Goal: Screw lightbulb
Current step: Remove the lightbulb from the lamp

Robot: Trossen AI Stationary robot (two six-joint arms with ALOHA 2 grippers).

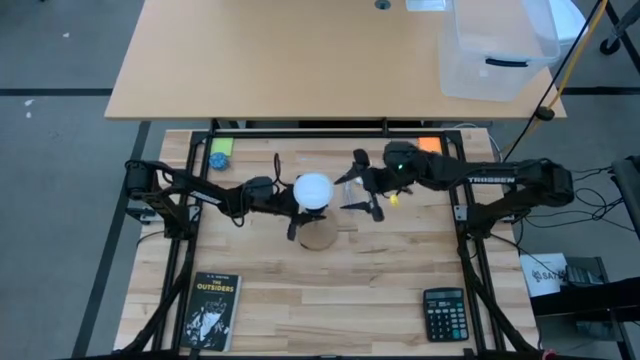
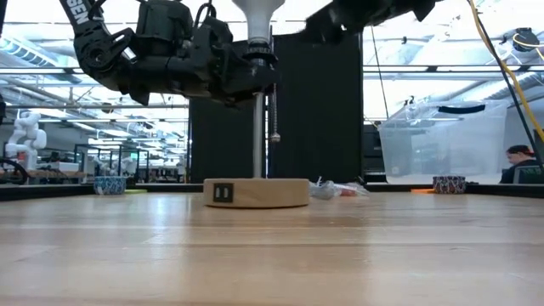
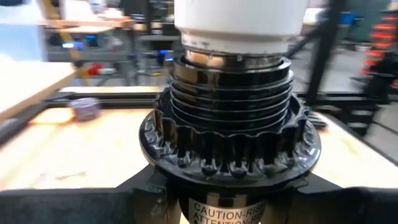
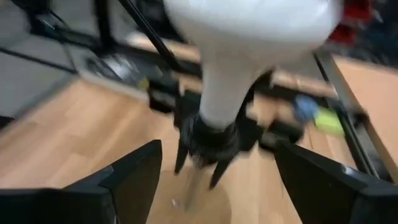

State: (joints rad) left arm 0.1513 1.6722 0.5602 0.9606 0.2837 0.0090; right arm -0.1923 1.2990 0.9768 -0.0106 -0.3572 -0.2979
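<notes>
Two grippers flank one small lightbulb (image 1: 312, 189), which sits on top of the black socket (image 3: 231, 146) of a lamp stand with a round wooden base (image 2: 256, 193) near the middle of the table (image 1: 330, 300). In the left wrist view only a thin band of metal is exposed between the bulb's pale collar and the ridged black socket, so by my reading it is started but not seated. The left gripper (image 1: 292, 212) is clamped on the socket just under the bulb, holding the stand steady from the left. The right gripper (image 4: 217, 171) stands off on the bulb's other side, jaws spread wide and holding nothing, with the frosted globe between and beyond its fingers (image 4: 134, 171) in its own wrist view. The bulb is probably light and its thin shell fragile, the rounded surface smooth and likely to slip under hard pads. The best hold looks to be around the widest part of the globe, fingers opposite each other and level, with only enough squeeze to carry a twist; pinching the narrow neck risks cracking it or tipping it off-axis in the threads. The slim post (image 2: 257, 136) seems stiff, yet the stand is top-heavy, so turning force should stay centred over the socket. A book (image 1: 212, 310) and a calculator (image 1: 444, 314) lie well apart, near the front edge.
</notes>
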